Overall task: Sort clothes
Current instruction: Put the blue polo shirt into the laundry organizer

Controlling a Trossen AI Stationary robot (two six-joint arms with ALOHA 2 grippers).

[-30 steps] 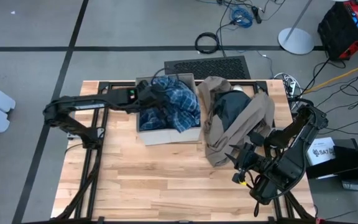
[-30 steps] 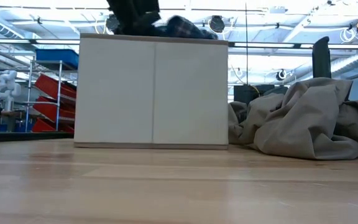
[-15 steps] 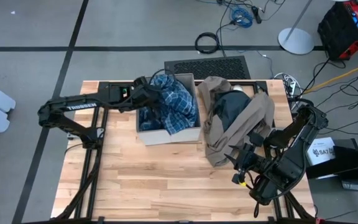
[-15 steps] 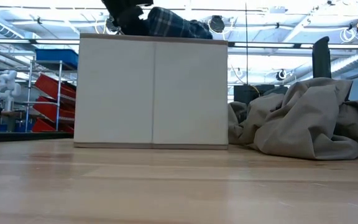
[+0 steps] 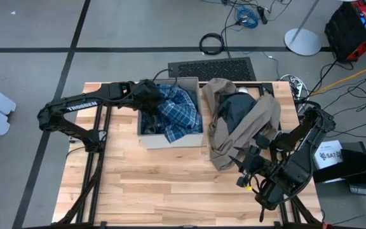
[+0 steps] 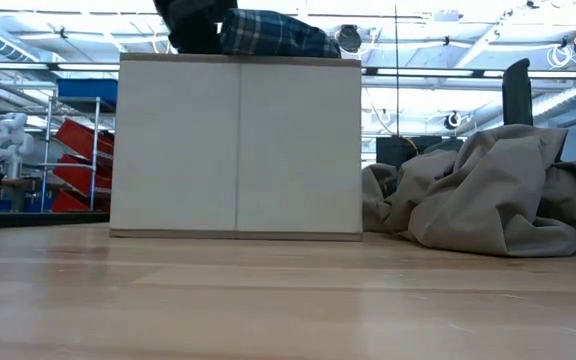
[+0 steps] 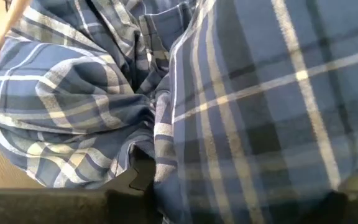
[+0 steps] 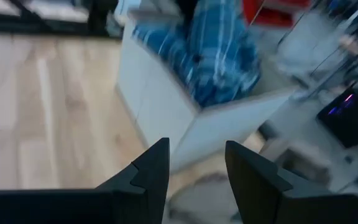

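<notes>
The blue-white plaid shirt lies bunched in the whitish-grey box at the table's far middle, and its top shows above the box rim. My left gripper reaches in over the box's left wall and is part open on the shirt. Right of the box, a taupe-brown piece lies heaped on the table around a dark piece. My right gripper hovers open near the heap's near edge with nothing between its fingers. My left gripper holds a gathered bunch of the plaid shirt's folds, several layers, at the shirt's left side. It comes slanting down from the table's left. The cloth drapes over the fingertips and hides the place of contact. The held part stands above the box rim; the rest lies in the box.
Bare wooden table stretches from the box to the near edge. A black grille sits just beyond the far edge. Cables and stands lie on the floor around the table.
My left gripper has gone toward the table's left and near edge over the box and has rolled, still part open on the shirt. The shirt's held part has stayed about as high above the box rim and been drawn toward the near edge. The box has slid a little toward the table's left.
</notes>
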